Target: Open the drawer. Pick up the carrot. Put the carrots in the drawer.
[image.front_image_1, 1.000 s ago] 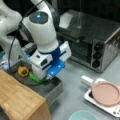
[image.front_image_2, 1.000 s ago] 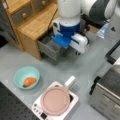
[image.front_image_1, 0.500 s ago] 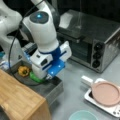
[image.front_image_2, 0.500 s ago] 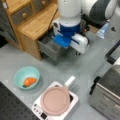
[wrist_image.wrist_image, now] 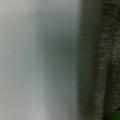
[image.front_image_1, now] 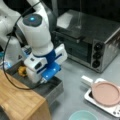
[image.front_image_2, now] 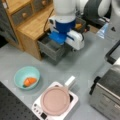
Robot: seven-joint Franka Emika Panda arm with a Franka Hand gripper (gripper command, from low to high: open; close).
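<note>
In a front view, the wooden-topped cabinet [image.front_image_1: 20, 100] occupies the lower left. The drawer [image.front_image_1: 53, 87] stands pulled out from it, its dark rim and grey front wall exposed at the frame's centre-left. The gripper [image.front_image_1: 42, 80] is lowered into the open drawer; its fingers are hidden behind the white and blue wrist body, so whether they are spread or pressed together cannot be told. A small yellow-orange item [image.front_image_1: 22, 71] lies at the drawer's left end, just beside the gripper; its identity cannot be determined. To the right of the drawer lies open grey tabletop, then a white portable cooktop carrying a pink pan [image.front_image_1: 106, 93]. A toaster oven [image.front_image_1: 100, 42] closes off the upper right.

In a front view from the opposite side, a teal bowl [image.front_image_2: 26, 77] sits at lower left and contains the carrot [image.front_image_2: 30, 81], an orange piece resting on the bowl floor, well apart from the gripper [image.front_image_2: 58, 41]. The drawer [image.front_image_2: 51, 50] projects from the cabinet [image.front_image_2: 32, 25] toward the frame's bottom right, with the arm's wrist directly above it. Clear floor separates the drawer front from the bowl and from the white cooktop [image.front_image_2: 71, 102] with its pink pan [image.front_image_2: 55, 100]. The oven [image.front_image_2: 107, 92] borders the right edge.

The wrist view shows only a pale grey surface at left and a dark textured band at right; nothing in it can be identified.
</note>
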